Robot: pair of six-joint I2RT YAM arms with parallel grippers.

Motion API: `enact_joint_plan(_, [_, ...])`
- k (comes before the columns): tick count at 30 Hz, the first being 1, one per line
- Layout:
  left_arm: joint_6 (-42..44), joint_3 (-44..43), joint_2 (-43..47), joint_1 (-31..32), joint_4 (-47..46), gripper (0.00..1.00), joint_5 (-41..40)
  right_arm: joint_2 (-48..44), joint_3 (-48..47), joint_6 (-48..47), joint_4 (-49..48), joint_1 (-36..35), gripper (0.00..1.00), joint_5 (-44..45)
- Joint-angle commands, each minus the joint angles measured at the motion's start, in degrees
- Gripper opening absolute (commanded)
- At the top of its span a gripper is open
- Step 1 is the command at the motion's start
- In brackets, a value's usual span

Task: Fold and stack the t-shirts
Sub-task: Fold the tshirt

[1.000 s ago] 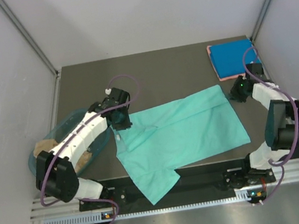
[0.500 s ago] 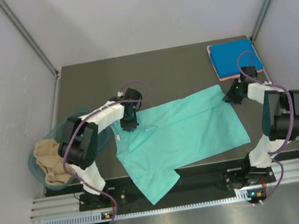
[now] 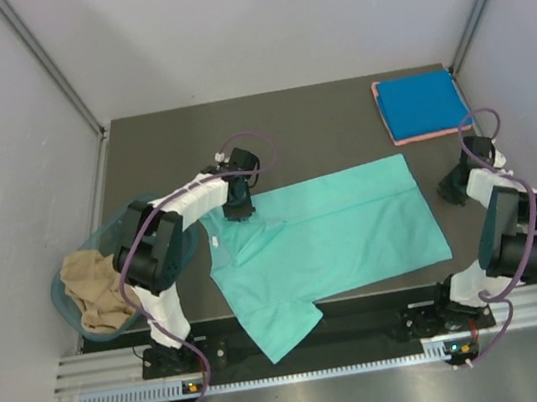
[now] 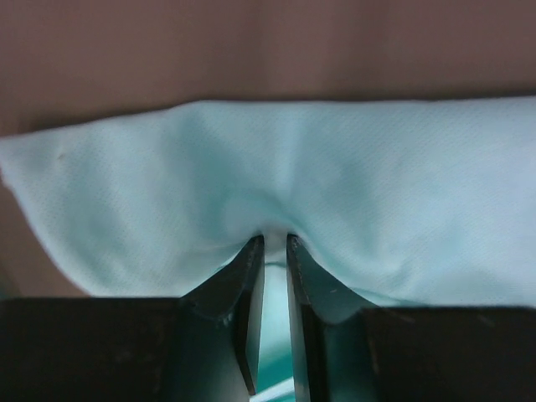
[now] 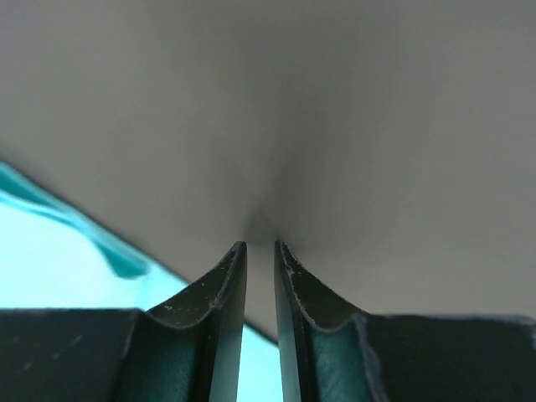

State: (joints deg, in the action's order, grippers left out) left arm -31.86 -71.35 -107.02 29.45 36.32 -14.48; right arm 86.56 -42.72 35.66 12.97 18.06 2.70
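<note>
A teal-green t-shirt (image 3: 330,237) lies spread flat across the middle of the table. My left gripper (image 3: 239,209) is at its back left edge, shut on a pinch of the cloth, which bunches at the tips in the left wrist view (image 4: 275,239). My right gripper (image 3: 450,191) is over bare table just right of the shirt, with its jaws together and nothing between them (image 5: 260,244). The shirt's edge shows at the lower left of the right wrist view (image 5: 50,268). A folded bright blue t-shirt (image 3: 421,104) lies at the back right on a pink one (image 3: 431,135). A tan t-shirt (image 3: 95,293) is crumpled at the left.
The tan shirt sits in a translucent teal tub (image 3: 119,225) at the table's left edge. One sleeve of the teal shirt (image 3: 281,336) hangs over the near edge between the arm bases. Grey walls close in left, right and back.
My right gripper let go of the shirt's back right corner and moved right, off the cloth. My left gripper slid back and right along the shirt's edge, pulling the shirt flatter.
</note>
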Motion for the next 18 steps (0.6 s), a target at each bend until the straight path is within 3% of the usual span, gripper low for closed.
enact_joint_plan(1, [-0.2,-3.5,-2.0,0.8,-6.1,0.22,4.1,-3.4,1.5,-0.9,2.1,2.9,0.21,3.4])
enact_joint_plan(3, [0.9,-5.7,-2.5,0.9,-5.1,0.22,4.6,-5.3,1.1,-2.1,2.4,2.9,0.22,1.8])
enact_joint_plan(6, [-0.4,-9.6,-3.6,1.0,1.1,0.22,-1.1,-7.5,-0.8,-4.1,3.5,1.8,0.27,-2.1])
enact_joint_plan(11, [0.0,-10.6,-1.1,3.1,2.5,0.23,-11.8,-6.8,-5.8,-8.8,4.7,-3.3,0.38,-6.6])
enact_joint_plan(15, [-0.2,-10.6,-0.2,3.2,3.5,0.23,-13.8,-3.7,-6.6,-7.2,6.1,-4.4,0.38,-9.5])
enact_joint_plan(18, [0.9,-8.7,0.0,3.1,0.5,0.23,-10.9,-1.9,-6.8,-3.0,7.2,-5.4,0.35,-10.5])
